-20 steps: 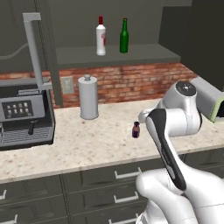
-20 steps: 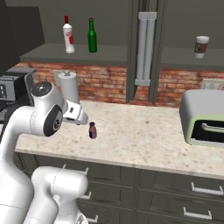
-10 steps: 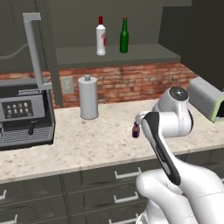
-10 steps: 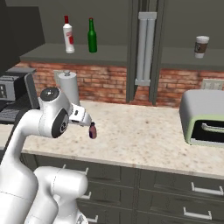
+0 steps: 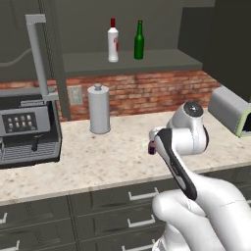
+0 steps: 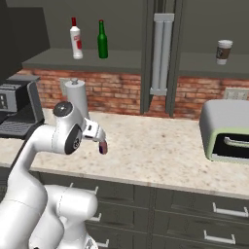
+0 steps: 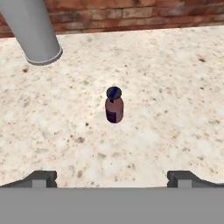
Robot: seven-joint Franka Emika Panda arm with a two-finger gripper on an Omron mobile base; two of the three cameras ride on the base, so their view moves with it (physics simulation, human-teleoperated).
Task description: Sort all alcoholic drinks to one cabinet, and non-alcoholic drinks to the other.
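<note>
One purple bottle (image 7: 114, 105) stands upright on the table (image 7: 175, 87), ahead of the pincer (image 7: 111, 177), which is spread wide and empty. Risk: small, top-heavy bottle; an off-centre closing finger could tip it.

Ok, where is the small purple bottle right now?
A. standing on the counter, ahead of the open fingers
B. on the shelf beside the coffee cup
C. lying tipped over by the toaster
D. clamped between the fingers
A: the purple bottle stands upright on the speckled counter, with both fingers wide apart and short of it.
</note>
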